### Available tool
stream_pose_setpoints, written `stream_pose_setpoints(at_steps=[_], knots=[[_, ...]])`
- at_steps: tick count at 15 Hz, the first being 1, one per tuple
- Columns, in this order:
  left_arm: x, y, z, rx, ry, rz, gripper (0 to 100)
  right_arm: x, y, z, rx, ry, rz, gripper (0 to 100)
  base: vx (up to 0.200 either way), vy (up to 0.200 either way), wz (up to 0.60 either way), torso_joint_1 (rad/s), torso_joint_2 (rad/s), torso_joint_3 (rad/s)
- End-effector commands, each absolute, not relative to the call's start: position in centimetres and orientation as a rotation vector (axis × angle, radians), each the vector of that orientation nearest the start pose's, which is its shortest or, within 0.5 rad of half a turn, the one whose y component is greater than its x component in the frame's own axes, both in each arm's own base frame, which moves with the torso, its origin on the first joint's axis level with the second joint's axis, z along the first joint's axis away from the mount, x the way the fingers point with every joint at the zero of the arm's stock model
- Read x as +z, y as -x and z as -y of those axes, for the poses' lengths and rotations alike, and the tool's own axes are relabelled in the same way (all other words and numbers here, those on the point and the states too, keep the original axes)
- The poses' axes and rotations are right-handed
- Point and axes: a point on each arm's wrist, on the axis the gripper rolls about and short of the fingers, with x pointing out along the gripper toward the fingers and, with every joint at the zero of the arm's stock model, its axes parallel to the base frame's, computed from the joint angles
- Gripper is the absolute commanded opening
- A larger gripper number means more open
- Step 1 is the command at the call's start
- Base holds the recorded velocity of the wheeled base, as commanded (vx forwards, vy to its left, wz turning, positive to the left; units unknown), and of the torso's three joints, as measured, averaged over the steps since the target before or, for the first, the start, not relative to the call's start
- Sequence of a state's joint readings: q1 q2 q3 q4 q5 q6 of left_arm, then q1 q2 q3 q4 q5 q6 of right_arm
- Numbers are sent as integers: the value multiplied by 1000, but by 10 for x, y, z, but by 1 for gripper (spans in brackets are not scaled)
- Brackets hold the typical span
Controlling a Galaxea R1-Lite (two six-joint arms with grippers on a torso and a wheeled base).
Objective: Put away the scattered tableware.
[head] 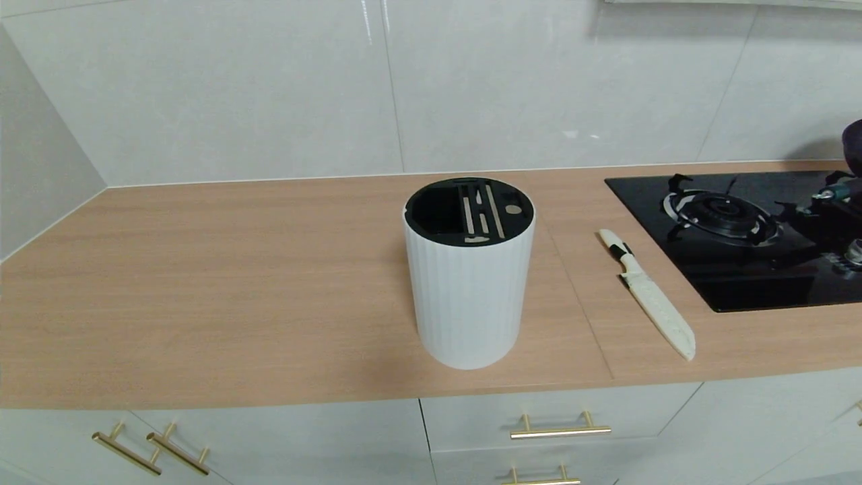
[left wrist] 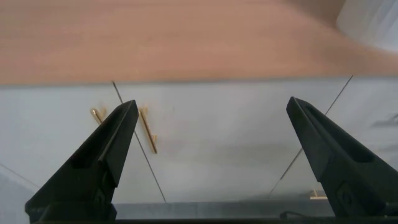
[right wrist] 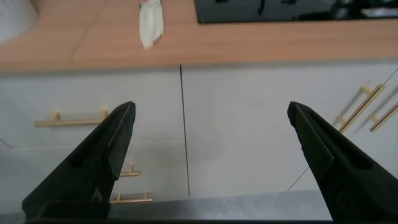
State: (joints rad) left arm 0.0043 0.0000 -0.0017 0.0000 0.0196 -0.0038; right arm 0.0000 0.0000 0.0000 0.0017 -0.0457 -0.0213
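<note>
First, in the head view, a white ribbed knife holder (head: 469, 296) stands upright near the middle of the wooden bench (head: 202, 303), its black top cut with slots and one larger opening. The knife (head: 648, 293) lies flat on the bench between the holder and the black gas hob (head: 741, 236), apart from both; its cream handle points toward the tiled wall and its pale speckled blade toward the front edge. Pale cabinet fronts with gold bar handles (head: 560, 428) run below the bench. Next, in the left wrist view, the left jaws stand wide apart with nothing between them, held out in front of the cabinet fronts, below the bench edge (left wrist: 155, 37); a corner of the holder (left wrist: 370, 22) shows on the bench, and two gold handles (left wrist: 149, 130) sit on neighbouring doors. Last, in the right wrist view, the right jaws are likewise spread wide and hold nothing, facing the cabinet fronts below the bench, with the knife's blade tip (right wrist: 151, 25) close to the bench edge, the hob (right wrist: 280, 9) beyond it, and a gold drawer handle (right wrist: 68, 119) below.
</note>
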Motion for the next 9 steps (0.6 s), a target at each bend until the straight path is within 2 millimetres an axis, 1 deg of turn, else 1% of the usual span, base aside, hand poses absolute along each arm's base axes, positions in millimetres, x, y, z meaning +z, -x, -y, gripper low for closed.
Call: stream_pose_setpoints(at_steps=[1,9], knots=[[76,23,0,25,3,0,100,75,23,1,-46,22,-4,100,0,0,0,256,-535,-276],[76,23,0,25,5,0,100,75,23,1,-46,22,-4,100,0,0,0,286,-585,-300]])
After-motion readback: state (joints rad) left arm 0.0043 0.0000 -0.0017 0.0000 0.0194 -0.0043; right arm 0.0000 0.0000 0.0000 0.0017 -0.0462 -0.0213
